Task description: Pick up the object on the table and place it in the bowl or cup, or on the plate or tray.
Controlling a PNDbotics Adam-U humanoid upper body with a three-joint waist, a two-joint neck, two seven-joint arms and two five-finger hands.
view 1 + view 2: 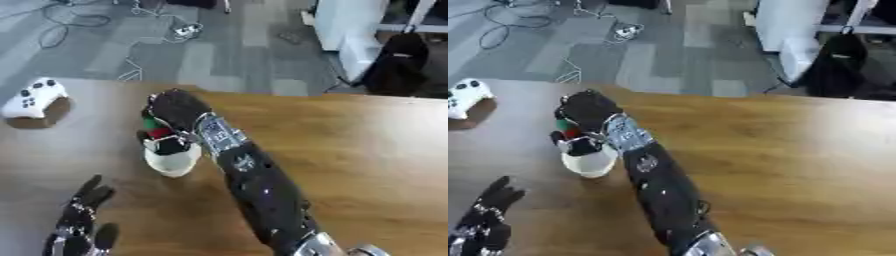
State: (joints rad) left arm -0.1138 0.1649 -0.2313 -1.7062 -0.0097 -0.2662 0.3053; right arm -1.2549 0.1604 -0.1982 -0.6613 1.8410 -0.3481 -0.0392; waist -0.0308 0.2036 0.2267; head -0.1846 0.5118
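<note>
A wooden desk (367, 150) filled the lower part of both views, with grey carpet tiles (201, 55) and loose cables (61, 22) on the floor beyond its far edge. Nearest the camera, the left hand (79, 220) was held above the desk at the lower left corner, its fingers relaxed and pointing up, holding nothing. The right arm (262, 195) came in from the lower right and reached forward and leftward, ending well ahead of the idle left hand. Just below and in front of the right hand (179, 111) stood a white cup (172, 161) on the desk, its rim partly covered by the fingers. The right hand hung over the cup's mouth with its fingers curled down around a small red and green object (156, 129), which sat between the fingers directly above the cup; whether the object touched the cup's rim could not be told. Far to the left of the right hand, near the desk's far edge, lay a white game controller (33, 98) with dark buttons. Beyond the desk, to the upper right of the hand, a white cabinet (350, 30) and a black shape (398, 62) stood on the floor.
</note>
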